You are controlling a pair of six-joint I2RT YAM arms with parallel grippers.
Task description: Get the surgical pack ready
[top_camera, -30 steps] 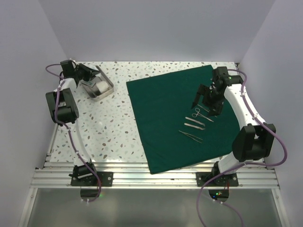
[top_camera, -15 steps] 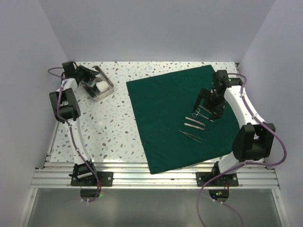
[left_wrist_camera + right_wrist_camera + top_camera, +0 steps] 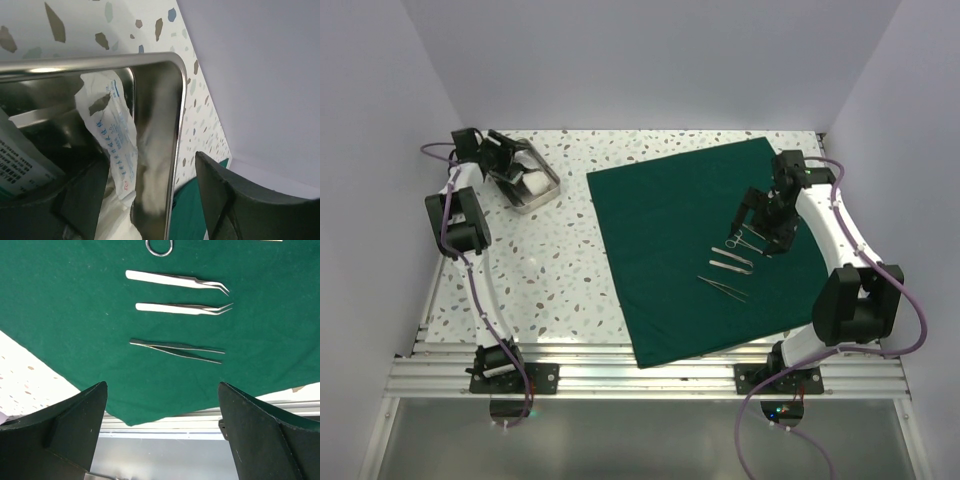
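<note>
We see the speckled bench (image 3: 560,270) carrying the surgical pack (image 3: 660,230), spread flat on its right half. Left jaws stand apart astride the steel tray (image 3: 176,125) rim, gripping nothing; right jaws gape empty above the tweezers (image 3: 177,347).

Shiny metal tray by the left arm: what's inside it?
Inside the steel tray lie white packets with blue print. Whatever is beneath them is covered.
</note>
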